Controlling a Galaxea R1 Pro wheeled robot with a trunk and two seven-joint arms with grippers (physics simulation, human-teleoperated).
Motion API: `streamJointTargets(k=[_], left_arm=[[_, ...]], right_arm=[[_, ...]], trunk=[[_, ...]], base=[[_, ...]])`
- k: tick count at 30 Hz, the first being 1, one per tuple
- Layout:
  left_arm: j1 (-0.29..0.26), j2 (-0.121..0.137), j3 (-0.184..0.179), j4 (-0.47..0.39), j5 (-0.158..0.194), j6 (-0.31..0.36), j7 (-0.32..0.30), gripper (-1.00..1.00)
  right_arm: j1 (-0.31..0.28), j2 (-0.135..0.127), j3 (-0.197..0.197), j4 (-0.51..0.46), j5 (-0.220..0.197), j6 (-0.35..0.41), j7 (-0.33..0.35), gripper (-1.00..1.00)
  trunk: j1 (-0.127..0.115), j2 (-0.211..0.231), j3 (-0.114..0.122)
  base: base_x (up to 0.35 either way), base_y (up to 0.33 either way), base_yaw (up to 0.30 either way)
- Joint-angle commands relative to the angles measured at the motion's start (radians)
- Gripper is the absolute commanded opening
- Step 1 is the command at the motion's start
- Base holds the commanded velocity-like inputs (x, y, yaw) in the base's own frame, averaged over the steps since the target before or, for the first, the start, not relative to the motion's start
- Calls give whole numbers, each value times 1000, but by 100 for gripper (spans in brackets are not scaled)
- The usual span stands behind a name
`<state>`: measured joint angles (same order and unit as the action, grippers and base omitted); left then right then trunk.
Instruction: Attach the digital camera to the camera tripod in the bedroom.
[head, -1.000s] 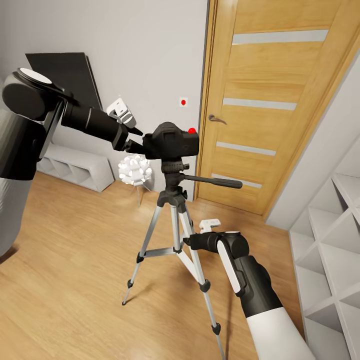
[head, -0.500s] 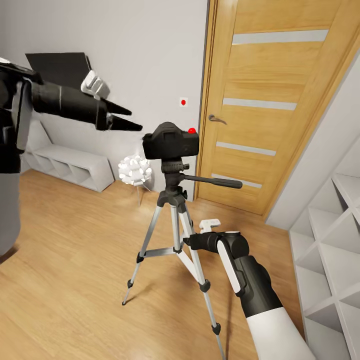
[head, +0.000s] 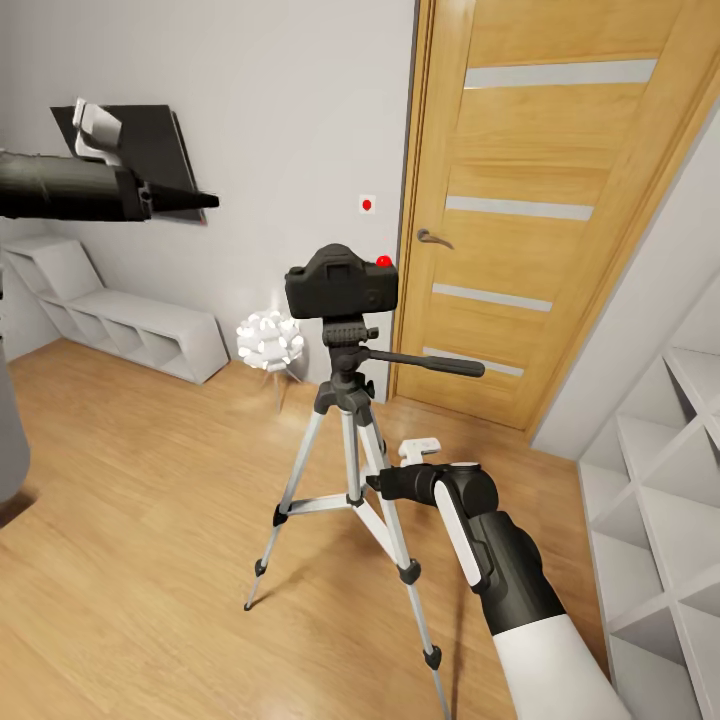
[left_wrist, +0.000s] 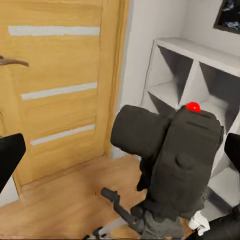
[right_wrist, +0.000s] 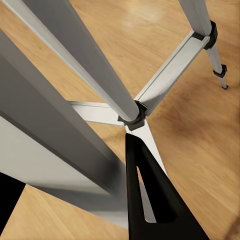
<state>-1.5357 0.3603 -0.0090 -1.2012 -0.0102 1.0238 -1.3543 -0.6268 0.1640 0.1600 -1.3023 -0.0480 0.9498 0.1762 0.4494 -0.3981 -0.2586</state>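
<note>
The black digital camera (head: 342, 285), with its red dot on top, sits on the head of the camera tripod (head: 345, 440) in the middle of the bedroom floor. My left gripper (head: 205, 200) hangs open up and to the left of the camera, well clear of it. The left wrist view looks at the digital camera (left_wrist: 175, 165) from a short distance, between the left gripper's (left_wrist: 120, 152) widely spread fingertips. Low down, my right gripper (head: 375, 487) is closed around one silver leg of the tripod (right_wrist: 75, 100), which runs between its black fingers (right_wrist: 150, 190).
An oak door (head: 560, 200) with frosted strips stands just behind the tripod. A white spiky-ball lamp (head: 270, 340) is on the floor behind it. Low white cubby shelves (head: 150, 330) line the left wall under a black TV (head: 140, 150). More shelves (head: 660, 500) stand at the right.
My left gripper let go of the camera, opened and drew back up and to the left. The camera stays on the tripod head. The right arm has not moved.
</note>
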Motion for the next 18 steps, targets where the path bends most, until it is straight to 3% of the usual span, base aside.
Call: streamJointTargets(k=[1, 6, 7, 11, 12, 16, 17, 18], left_arm=[[-1, 4, 1, 26, -4, 11, 1, 100], [7, 14, 3, 217, -62, 10, 99, 100], [24, 15, 4, 296, -96, 10, 162, 100], [79, 12, 4, 470, -162, 8, 321, 100], [104, 12, 7, 552, -182, 0, 411, 100], [133, 11, 11, 698, -196, -67, 580, 100], [141, 10, 12, 765, -195, -128, 652, 100], [143, 9, 13, 800, -192, -163, 686, 100]], right_arm=[[0, 0, 0, 0, 76, 1, -3, -100], [-1, 0, 0, 0, 76, 1, -2, -100], [-1, 0, 0, 0, 76, 1, -3, -100], [0, -1, 0, 1, 76, 1, -3, -100], [0, -1, 0, 2, 76, 1, -3, -100], [0, 0, 0, 2, 76, 1, -3, -100], [0, -1, 0, 2, 76, 1, -3, -100], [0, -1, 0, 2, 76, 1, -3, -100]], trunk=[[1, -2, -2], [1, -2, -2], [1, -2, -2], [1, -2, -2], [1, -2, -2], [1, -2, -2], [1, -2, -2], [1, -2, -2]], base=[[0, 0, 0], [0, 0, 0], [0, 0, 0], [0, 0, 0], [0, 0, 0], [0, 0, 0], [0, 0, 0], [0, 0, 0]])
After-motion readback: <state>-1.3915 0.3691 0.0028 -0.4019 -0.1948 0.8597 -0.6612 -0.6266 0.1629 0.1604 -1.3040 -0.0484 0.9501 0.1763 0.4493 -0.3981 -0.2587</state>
